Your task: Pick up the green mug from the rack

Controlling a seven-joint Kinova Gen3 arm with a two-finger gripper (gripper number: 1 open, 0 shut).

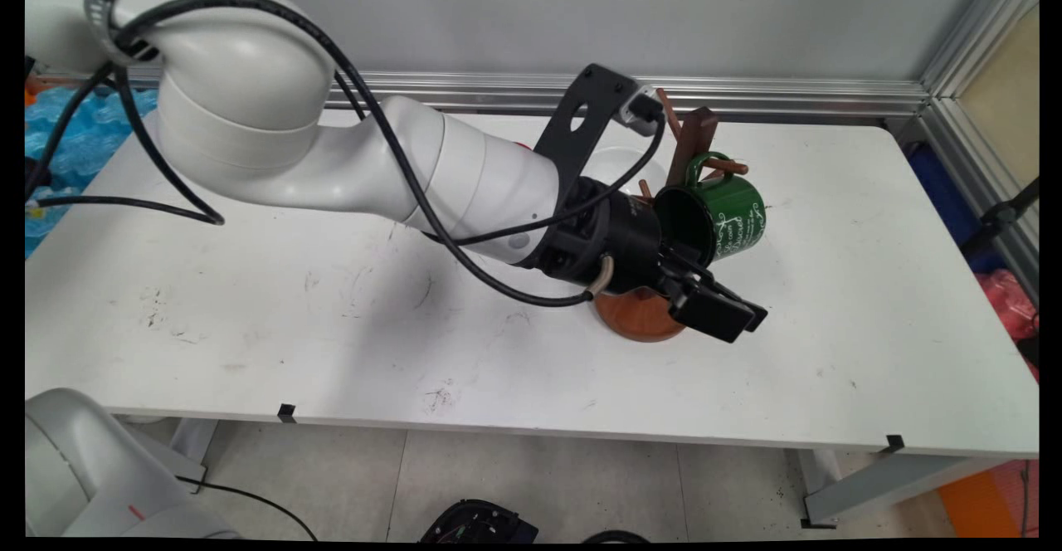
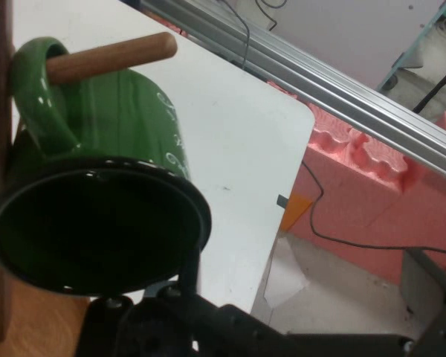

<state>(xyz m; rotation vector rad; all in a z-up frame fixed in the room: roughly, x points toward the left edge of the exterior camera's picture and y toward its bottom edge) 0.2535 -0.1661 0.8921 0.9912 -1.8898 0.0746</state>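
The gripper is positioned low over the tabletop, right of centre, directly beside the mug stand. It is fully open; its linkage rises from the bottom edge of the hand view, just under the mug's rim. It holds nothing visible. The nearest object is a green mug with a dark interior and white lettering on its side. The mug hangs by its handle on a wooden peg, tilted, with its mouth facing the gripper. The peg projects from the brown post of the stand; further pegs are visible near the top of the post. The round wooden base of the stand rests on the table, partly covered by the wrist. A clear, round object, not identifiable, lies just behind the wrist toward the far edge. An aluminium rail runs along the far edge of the table. Pink foam lies beyond the right end of the table.
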